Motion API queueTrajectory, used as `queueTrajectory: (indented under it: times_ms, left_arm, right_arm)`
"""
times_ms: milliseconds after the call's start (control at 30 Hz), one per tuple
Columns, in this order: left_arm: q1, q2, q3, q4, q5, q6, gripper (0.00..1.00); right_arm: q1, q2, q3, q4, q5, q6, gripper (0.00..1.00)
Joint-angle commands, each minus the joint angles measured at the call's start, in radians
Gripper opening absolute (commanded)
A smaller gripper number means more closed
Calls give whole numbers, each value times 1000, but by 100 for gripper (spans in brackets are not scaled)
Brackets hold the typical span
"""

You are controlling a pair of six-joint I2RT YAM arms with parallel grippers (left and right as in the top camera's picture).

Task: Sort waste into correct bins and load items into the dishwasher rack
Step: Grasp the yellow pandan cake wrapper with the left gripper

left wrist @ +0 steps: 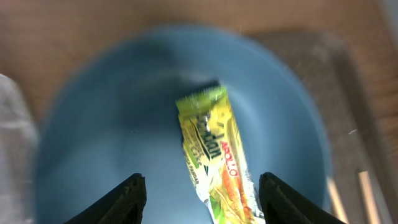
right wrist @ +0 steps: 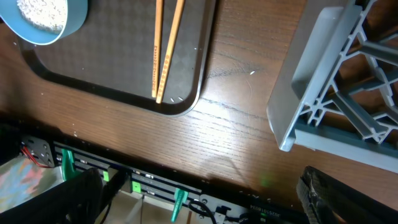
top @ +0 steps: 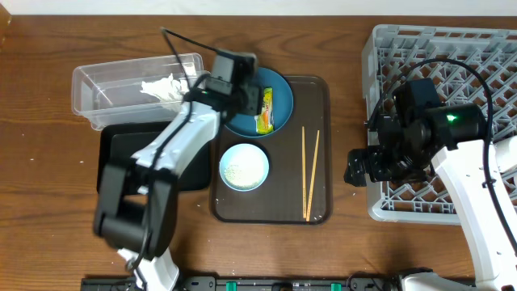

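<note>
Right end effector [right wrist: 211, 202]: fingers wide apart and empty, hanging over the bench [right wrist: 236, 124] between the brown serving tray [right wrist: 200, 93] and the near corner of the dishwasher rack [right wrist: 323, 74].
Chopsticks [top: 309, 174]: side by side, lengthwise on the serving tray's right half.
Small bowl [top: 244, 167]: on the serving tray's near left part, with loose rice [right wrist: 40, 12] inside.
Black tray [top: 113, 162]: on the bench left of the serving tray, partly under the left arm.
Left end effector [left wrist: 203, 196]: fingers apart, holding nothing, poised over the blue bowl-plate [left wrist: 112, 124] with one finger on each side of the wrapper's near end.
Snack wrapper [left wrist: 214, 155]: flat in the bowl-plate, right of centre (the wrist view is blurred, so contact is hard to rule out).
Clear tub [top: 97, 85]: farthest left, with the crumpled tissue [top: 166, 87] already inside.
Step in hand: likely picking the wrapper out of the bowl-plate.
Next move: lower, straddle the wrapper's narrow width and close. Thin film may slide on the curved surface, so the pinch should be low and centred.
</note>
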Motion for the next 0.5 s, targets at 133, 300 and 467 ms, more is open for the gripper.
queueTrajectory:
  times_ms: [133, 300, 467]
  left_arm:
    - [-46, 127, -10, 10, 6, -2, 61]
    - [-55, 160, -10, 9, 6, -5, 61]
    - [-56, 160, -10, 5, 7, -5, 38]
  right_arm:
    - [9, -10, -5, 1, -10, 13, 99]
    - [9, -10, -5, 1, -10, 13, 99]
    - [9, -10, -5, 1, -10, 13, 99]
